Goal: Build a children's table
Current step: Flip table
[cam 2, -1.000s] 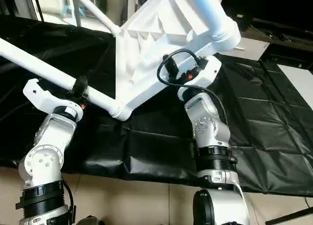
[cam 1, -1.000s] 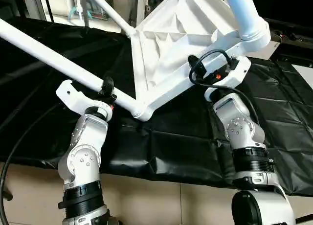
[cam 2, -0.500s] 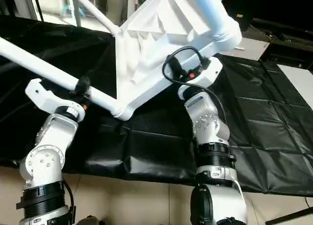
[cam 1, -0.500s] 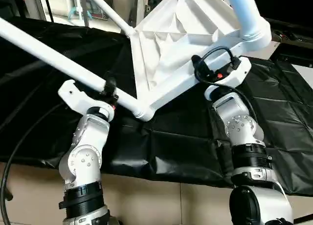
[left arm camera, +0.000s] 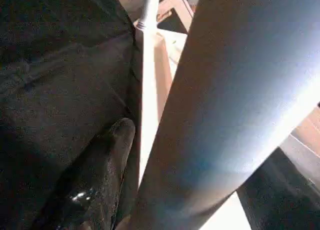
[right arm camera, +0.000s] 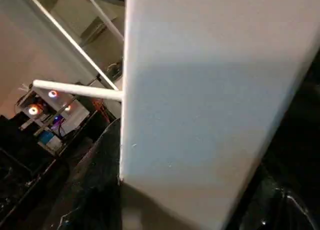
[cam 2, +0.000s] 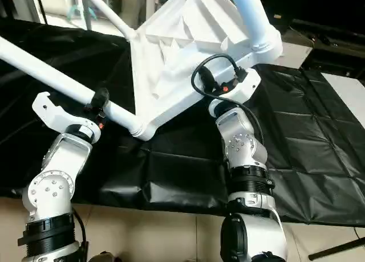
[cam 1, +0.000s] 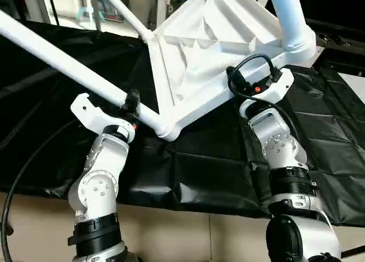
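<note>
The children's table top [cam 1: 211, 40] stands tilted on the black cloth with its ribbed underside towards me. Legs are plugged into its corner sockets. One long leg [cam 1: 63, 54] runs up to the far left from the lowest socket [cam 1: 165, 130]. My left gripper [cam 1: 131, 102] is open around this leg near the socket; a black finger [left arm camera: 95, 180] stands just off the tube. A thick leg [cam 1: 288, 17] rises at the upper right. My right gripper [right arm camera: 190, 155] is shut on the table top's lower edge, one dark finger [right arm camera: 95, 175] on each face.
A black quilted cloth [cam 1: 199, 171] covers the work surface, and its front edge hangs over a beige floor [cam 1: 188, 233]. A thin far leg [cam 1: 122, 11] points away at the back. Shelves and clutter stand beyond the cloth at the back left.
The left gripper's fingers have spread away from the leg, and it sits slightly nearer the socket. The right gripper has closed in on the top's edge. The top has tipped slightly flatter.
</note>
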Available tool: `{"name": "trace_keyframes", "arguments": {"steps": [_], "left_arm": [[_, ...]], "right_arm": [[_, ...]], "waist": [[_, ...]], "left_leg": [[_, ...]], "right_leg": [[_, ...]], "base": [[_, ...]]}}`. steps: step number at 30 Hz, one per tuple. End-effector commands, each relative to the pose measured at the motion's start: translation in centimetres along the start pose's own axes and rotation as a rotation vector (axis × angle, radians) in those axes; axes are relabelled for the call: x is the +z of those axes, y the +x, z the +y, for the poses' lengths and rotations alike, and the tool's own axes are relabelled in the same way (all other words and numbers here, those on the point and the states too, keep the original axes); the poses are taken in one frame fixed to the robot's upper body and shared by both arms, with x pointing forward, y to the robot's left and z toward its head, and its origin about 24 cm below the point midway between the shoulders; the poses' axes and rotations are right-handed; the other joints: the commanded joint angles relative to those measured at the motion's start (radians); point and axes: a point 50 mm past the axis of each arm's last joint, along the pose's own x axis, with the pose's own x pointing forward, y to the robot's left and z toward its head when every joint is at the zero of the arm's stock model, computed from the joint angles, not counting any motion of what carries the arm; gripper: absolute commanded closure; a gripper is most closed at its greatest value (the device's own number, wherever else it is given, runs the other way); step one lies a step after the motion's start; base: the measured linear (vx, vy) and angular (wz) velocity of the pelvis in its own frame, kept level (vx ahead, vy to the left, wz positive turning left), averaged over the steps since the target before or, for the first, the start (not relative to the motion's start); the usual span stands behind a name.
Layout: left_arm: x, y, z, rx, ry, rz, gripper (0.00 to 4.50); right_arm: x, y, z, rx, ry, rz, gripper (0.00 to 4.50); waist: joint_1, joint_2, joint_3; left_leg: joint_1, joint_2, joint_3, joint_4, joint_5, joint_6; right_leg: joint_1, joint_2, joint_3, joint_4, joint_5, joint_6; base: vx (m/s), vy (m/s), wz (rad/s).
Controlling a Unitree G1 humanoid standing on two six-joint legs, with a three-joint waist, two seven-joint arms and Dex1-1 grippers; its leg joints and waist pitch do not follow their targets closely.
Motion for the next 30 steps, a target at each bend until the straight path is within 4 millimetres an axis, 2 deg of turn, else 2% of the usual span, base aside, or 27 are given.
{"name": "trace_keyframes", "arguments": {"steps": [1, 4, 6, 9, 10, 11, 13, 18, 21, 23, 24, 26, 28, 30], "left_arm": [[-1.4, -0.6, 1.4, 0.082, -0.037, 0.052, 0.94], [-1.1, -0.9, 1.1, 0.046, -0.045, 0.044, 0.59], [-0.9, -1.0, 0.7, 0.013, -0.059, 0.030, 0.50], [-0.4, -1.3, -0.3, -0.090, -0.079, 0.005, 0.37], [-0.4, -1.4, -0.5, -0.105, -0.078, 0.006, 0.26], [-0.3, -1.8, -1.4, -0.209, -0.064, 0.013, 0.15], [-0.3, -2.1, -1.9, -0.254, -0.032, 0.031, 0.03], [-0.4, -2.8, -2.3, -0.326, -0.032, 0.078, 0.00], [-0.7, -3.3, -1.5, -0.315, -0.006, 0.130, 0.00], [-0.9, -3.8, 0.0, -0.265, 0.073, 0.182, 0.00], [-0.9, -3.8, 0.0, -0.265, 0.073, 0.182, 0.00], [-0.7, -4.0, 1.6, -0.186, 0.117, 0.198, 0.00], [0.0, -4.4, 4.0, -0.043, 0.174, 0.182, 0.00], [0.4, -4.6, 5.2, 0.047, 0.184, 0.161, 0.00]], "right_arm": [[2.1, 0.6, 1.5, 0.057, -0.062, -0.091, 2.32], [2.7, 0.7, 1.6, 0.041, -0.078, -0.126, 2.36], [3.0, 0.8, 1.6, 0.031, -0.093, -0.144, 2.37], [3.8, 0.9, 1.5, -0.001, -0.125, -0.181, 2.40], [3.8, 0.9, 1.5, -0.005, -0.127, -0.186, 2.41], [4.4, 0.9, 1.6, -0.031, -0.145, -0.221, 2.43], [4.7, 1.0, 1.8, -0.041, -0.147, -0.241, 2.46], [5.1, 1.0, 2.1, -0.043, -0.169, -0.268, 2.52], [5.3, 1.1, 2.2, -0.045, -0.174, -0.284, 2.54], [5.7, 1.0, 2.3, -0.050, -0.193, -0.309, 2.54], [5.7, 1.0, 2.3, -0.050, -0.193, -0.309, 2.54], [6.0, 1.0, 2.3, -0.052, -0.206, -0.325, 2.54], [6.5, 1.0, 2.5, -0.053, -0.238, -0.348, 2.55], [6.8, 1.0, 2.7, -0.051, -0.261, -0.359, 2.55]], "waist": [[0.000, 0.011, -0.069], [0.000, 0.008, -0.070], [0.000, 0.010, -0.069], [0.003, 0.009, -0.069], [0.003, 0.010, -0.069], [0.007, 0.008, -0.070], [0.007, 0.010, -0.070], [0.009, 0.010, -0.071], [0.007, 0.008, -0.072], [0.006, 0.010, -0.072], [0.005, 0.009, -0.072], [0.006, 0.012, -0.070], [0.004, 0.012, -0.068], [0.003, 0.011, -0.068]], "left_leg": [[0.024, 0.051, -0.017, -0.086, -0.084, -0.055], [0.024, 0.052, -0.016, -0.085, -0.076, -0.045], [0.026, 0.053, -0.015, -0.086, -0.083, -0.046], [0.028, 0.052, -0.013, -0.085, -0.079, -0.049], [0.027, 0.053, -0.013, -0.084, -0.073, -0.050], [0.028, 0.052, -0.012, -0.083, -0.057, -0.046], [0.029, 0.052, -0.010, -0.082, -0.051, -0.045], [0.026, 0.049, -0.010, -0.081, -0.036, -0.047], [0.024, 0.049, -0.010, -0.081, -0.032, -0.043], [0.025, 0.048, -0.010, -0.080, -0.033, -0.040], [0.025, 0.048, -0.009, -0.080, -0.033, -0.039], [0.028, 0.049, -0.009, -0.082, -0.050, -0.046], [0.028, 0.049, -0.010, -0.084, -0.073, -0.051], [0.027, 0.050, -0.011, -0.084, -0.083, -0.059]], "right_leg": [[0.040, -0.065, 0.027, -0.055, -0.005, -0.131], [0.041, -0.065, 0.027, -0.054, -0.002, -0.135], [0.038, -0.064, 0.027, -0.055, -0.016, -0.138], [0.035, -0.064, 0.027, -0.055, -0.022, -0.135], [0.036, -0.063, 0.027, -0.053, -0.015, -0.135], [0.035, -0.063, 0.026, -0.050, 0.006, -0.137], [0.033, -0.059, 0.025, -0.048, 0.020, -0.135], [0.037, -0.056, 0.026, -0.045, 0.051, -0.127], [0.040, -0.057, 0.026, -0.043, 0.063, -0.129], [0.038, -0.054, 0.025, -0.044, 0.049, -0.121], [0.037, -0.054, 0.026, -0.044, 0.043, -0.117], [0.035, -0.053, 0.025, -0.046, 0.019, -0.113], [0.034, -0.053, 0.026, -0.049, -0.010, -0.104], [0.035, -0.054, 0.026, -0.050, -0.016, -0.099]], "base": [[0.000, 0.000, 0.00], [0.000, 0.000, 0.00], [0.000, 0.000, 0.00], [0.000, 0.000, 0.00], [0.000, 0.000, 0.00], [0.000, 0.000, 0.00], [0.000, 0.000, 0.00], [0.000, 0.000, 0.00], [0.000, 0.000, 0.00], [0.000, 0.000, 0.00], [0.000, 0.000, 0.00], [0.000, 0.000, 0.00], [0.000, 0.000, 0.00], [0.000, 0.000, 0.00]]}}
